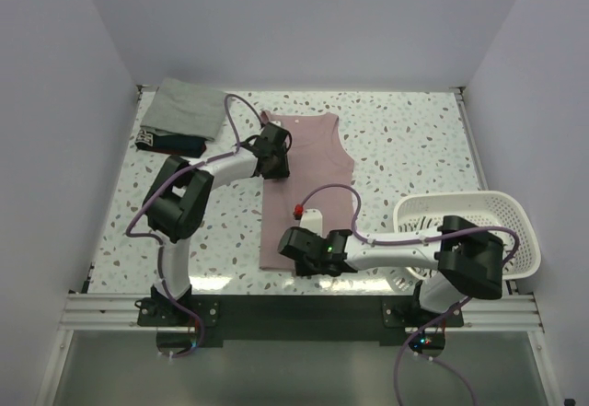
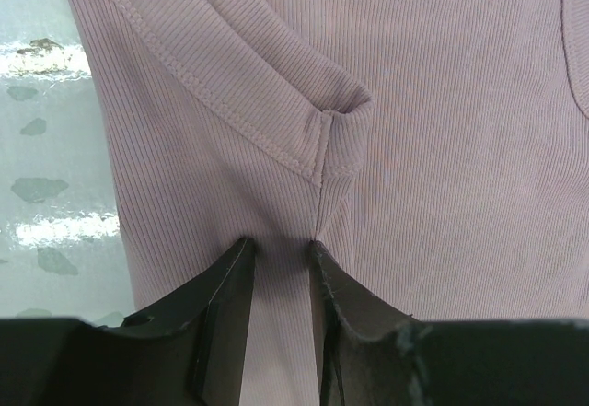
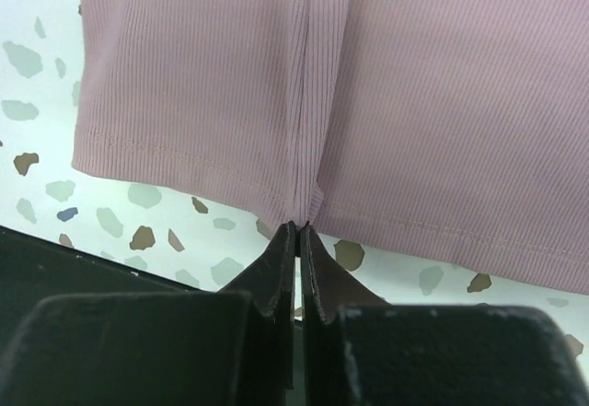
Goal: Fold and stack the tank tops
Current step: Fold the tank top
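The dusty pink tank top (image 1: 308, 162) lies flat, lengthwise, in the middle of the table. My left gripper (image 1: 274, 157) sits at its left edge by the armhole. In the left wrist view (image 2: 281, 245) the fingers stand part open over the pink fabric (image 2: 442, 102) just below the armhole seam. My right gripper (image 1: 293, 240) is at the near hem. In the right wrist view (image 3: 299, 226) it is shut on the hem of the pink top (image 3: 442, 102), and a crease runs up from the pinch. A folded grey-green top (image 1: 189, 107) lies on a dark navy one (image 1: 175, 142) at the back left, with a striped edge (image 1: 145, 136) showing.
A white slotted basket (image 1: 479, 226) stands at the right, beside the right arm. The speckled table (image 1: 405, 139) ends at white walls at the back and sides. A dark rail (image 1: 294, 309) runs along the near edge.
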`<state>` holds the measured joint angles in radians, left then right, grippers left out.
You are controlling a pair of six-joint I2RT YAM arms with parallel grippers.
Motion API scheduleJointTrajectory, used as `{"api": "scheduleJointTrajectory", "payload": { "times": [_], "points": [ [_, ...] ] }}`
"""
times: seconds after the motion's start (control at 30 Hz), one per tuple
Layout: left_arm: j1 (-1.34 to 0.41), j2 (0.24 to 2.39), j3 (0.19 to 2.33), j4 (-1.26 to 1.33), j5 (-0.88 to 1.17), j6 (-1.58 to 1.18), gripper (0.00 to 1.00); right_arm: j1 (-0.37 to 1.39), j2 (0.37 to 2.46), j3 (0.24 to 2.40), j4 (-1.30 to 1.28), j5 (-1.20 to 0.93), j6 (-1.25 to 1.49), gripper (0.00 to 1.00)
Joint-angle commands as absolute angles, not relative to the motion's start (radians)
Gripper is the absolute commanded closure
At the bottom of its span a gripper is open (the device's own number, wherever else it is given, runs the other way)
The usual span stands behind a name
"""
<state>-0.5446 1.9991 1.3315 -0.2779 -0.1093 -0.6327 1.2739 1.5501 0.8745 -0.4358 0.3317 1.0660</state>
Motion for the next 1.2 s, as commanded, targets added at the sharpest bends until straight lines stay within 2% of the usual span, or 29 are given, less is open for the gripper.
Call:
{"api": "scheduleJointTrajectory", "payload": {
  "times": [0.0, 0.1, 0.13, 0.23, 0.3, 0.37, 0.43, 0.57, 0.63, 0.7, 0.93, 1.17],
  "points": [
    [-0.545, 2.022, 1.364, -0.278, -0.121, -0.595, 0.65, 1.282, 1.531, 0.862, -0.48, 0.373, 1.103, 1.0],
    [-0.545, 2.029, 1.364, -0.267, -0.101, -0.589, 0.64, 1.282, 1.517, 0.876, -0.517, 0.393, 1.097, 0.77],
    [-0.546, 2.031, 1.364, -0.267, -0.094, -0.584, 0.64, 1.281, 1.508, 0.891, -0.529, 0.402, 1.089, 0.64],
    [-0.548, 2.039, 1.361, -0.259, -0.066, -0.578, 0.63, 1.263, 1.464, 0.939, -0.601, 0.491, 1.059, 0.47],
    [-0.546, 2.043, 1.359, -0.255, -0.057, -0.574, 0.63, 1.215, 1.431, 0.956, -0.64, 0.506, 0.993, 0.46],
    [-0.549, 2.043, 1.351, -0.252, -0.052, -0.571, 0.62, 1.032, 1.376, 0.962, -0.628, 0.492, 0.9, 0.45],
    [-0.548, 2.034, 1.344, -0.239, -0.048, -0.571, 0.61, 0.927, 1.347, 0.971, -0.606, 0.471, 0.8, 0.44],
    [-0.548, 1.971, 1.313, -0.181, -0.034, -0.566, 0.53, 0.718, 1.384, 1.035, -0.563, 0.431, 0.695, 0.44],
    [-0.549, 1.927, 1.315, -0.161, -0.026, -0.552, 0.49, 0.625, 1.422, 1.072, -0.532, 0.399, 0.632, 0.46],
    [-0.549, 1.881, 1.319, -0.146, -0.026, -0.542, 0.47, 0.539, 1.495, 1.1, -0.499, 0.332, 0.585, 0.54],
    [-0.58, 1.737, 1.29, -0.176, -0.011, -0.546, 0.47, 0.423, 1.748, 1.252, -0.422, 0.253, 0.488, 0.56],
    [-0.799, 1.626, 1.137, -0.179, -0.054, -0.627, 0.5, 0.382, 1.896, 1.33, -0.353, 0.235, 0.454, 0.55]
  ]
}}
